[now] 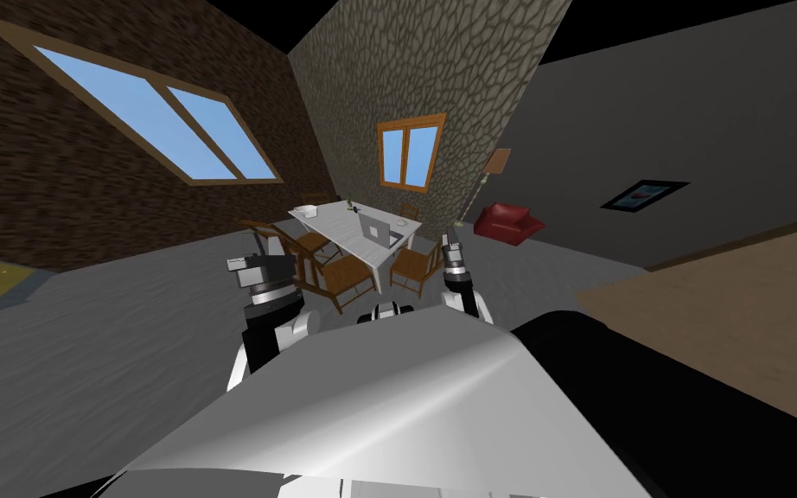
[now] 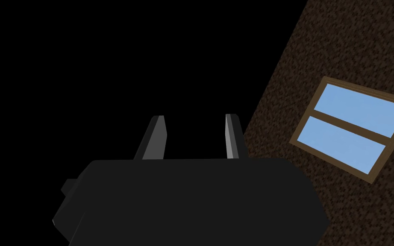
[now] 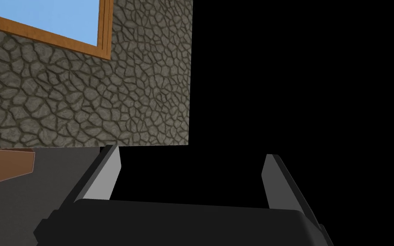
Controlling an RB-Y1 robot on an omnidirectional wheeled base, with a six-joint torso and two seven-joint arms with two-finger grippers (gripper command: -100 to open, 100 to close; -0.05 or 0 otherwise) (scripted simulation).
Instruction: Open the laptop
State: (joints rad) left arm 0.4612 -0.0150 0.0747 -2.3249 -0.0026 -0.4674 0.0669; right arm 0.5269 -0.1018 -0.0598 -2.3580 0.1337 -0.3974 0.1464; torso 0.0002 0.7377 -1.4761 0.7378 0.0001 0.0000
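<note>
White surface [image 1: 329, 220] sits well ahead across the room with the laptop [image 1: 374, 228] on it, so nothing's reachable; left claw [image 2: 195, 124] and right claw [image 3: 192, 156] both gape empty, held up for the drive over I guess

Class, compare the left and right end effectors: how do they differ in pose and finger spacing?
Left end effector: fingers closer together, pointing to the robot's left. Right end effector: fingers wider apart, pointing upward, above the stone wall. Both are open, empty and far from the laptop.
</note>
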